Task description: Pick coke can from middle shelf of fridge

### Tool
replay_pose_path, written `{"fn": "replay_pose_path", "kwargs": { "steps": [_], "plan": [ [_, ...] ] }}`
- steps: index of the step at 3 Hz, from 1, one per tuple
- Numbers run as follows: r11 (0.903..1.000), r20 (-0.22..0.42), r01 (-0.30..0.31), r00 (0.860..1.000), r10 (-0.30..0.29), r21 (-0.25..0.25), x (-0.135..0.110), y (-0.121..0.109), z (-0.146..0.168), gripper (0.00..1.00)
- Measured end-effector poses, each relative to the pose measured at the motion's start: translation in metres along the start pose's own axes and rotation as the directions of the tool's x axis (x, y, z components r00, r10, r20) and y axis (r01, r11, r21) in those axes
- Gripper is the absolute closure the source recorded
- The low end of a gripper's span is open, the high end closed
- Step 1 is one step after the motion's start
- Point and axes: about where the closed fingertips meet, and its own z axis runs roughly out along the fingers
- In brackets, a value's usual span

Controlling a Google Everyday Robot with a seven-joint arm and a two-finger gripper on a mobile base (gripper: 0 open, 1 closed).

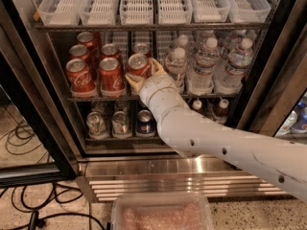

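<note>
The fridge (33,85) stands open in front of me. Its middle shelf (96,98) holds several red coke cans on the left. My gripper (143,74) reaches in at the front of that shelf. Its fingers (131,82) sit on either side of the rightmost front coke can (139,65) and close against it. The can is held upright just above the shelf. Two more front coke cans (79,76) (111,74) stand to its left, with others behind them. My white arm (216,147) crosses the lower shelf from the right.
Water bottles (206,61) fill the right of the middle shelf, close to the gripper. White bins (136,4) sit above. Green-and-silver cans (96,123) and a dark blue can (145,121) stand below. Steel louvred base (182,182), a plastic tub (160,214) and floor cables (29,210) lie below.
</note>
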Motion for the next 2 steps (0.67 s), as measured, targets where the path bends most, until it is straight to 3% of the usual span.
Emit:
{"fn": "replay_pose_path", "kwargs": {
  "steps": [1,2],
  "plan": [
    [0.9995,0.033,-0.019,0.999,0.02,-0.027,-0.021,-0.007,-0.013,1.0],
    [0.9967,0.001,-0.025,1.0,0.025,-0.077,-0.025,-0.014,-0.035,1.0]
  ]
}}
